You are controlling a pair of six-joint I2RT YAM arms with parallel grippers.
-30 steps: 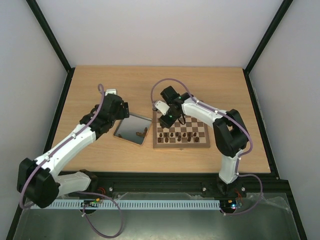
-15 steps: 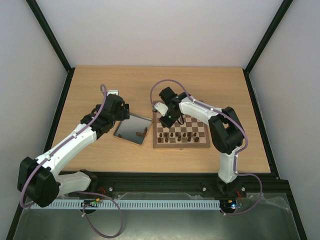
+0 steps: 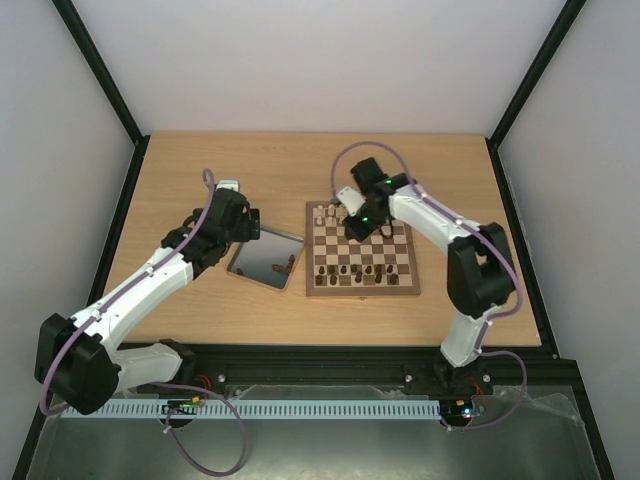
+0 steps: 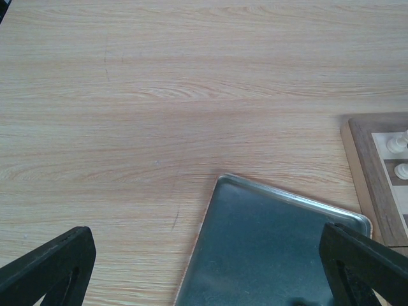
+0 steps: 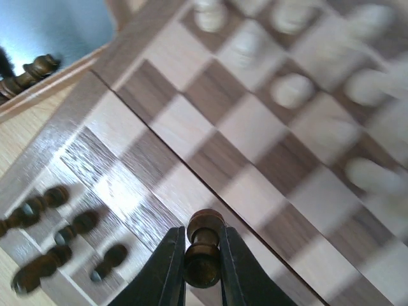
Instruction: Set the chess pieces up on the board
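You're working on a pale wooden table [image 3: 430, 165] boxed in by plain white walls. The right gripper [image 5: 203, 256] has its jaws pinched together on a dark piece [image 5: 204, 245], gripping it just under the round head, and it hangs over the middle squares of the board [image 3: 360, 291]. Judge that piece as light, rigid turned wood with a smooth, probably slippery finish. A hold on the narrow neck beneath the knob is the sensible one, since the head stops it sliding down; it may twist between the fingers if you swing fast. Set it down square on its base or it will likely topple and knock its neighbours. Below it, the other dark pieces [image 3: 352, 270] stand in rows along the board's near side, while the light pieces [image 3: 325, 214] stand along its far side. Just left of the board lies a shiny metal tray [image 3: 250, 262] with at least one more dark figure [image 3: 288, 264] lying in it. The left gripper [image 4: 207, 268] hovers over the tray's far end, fingers spread wide and holding nothing.
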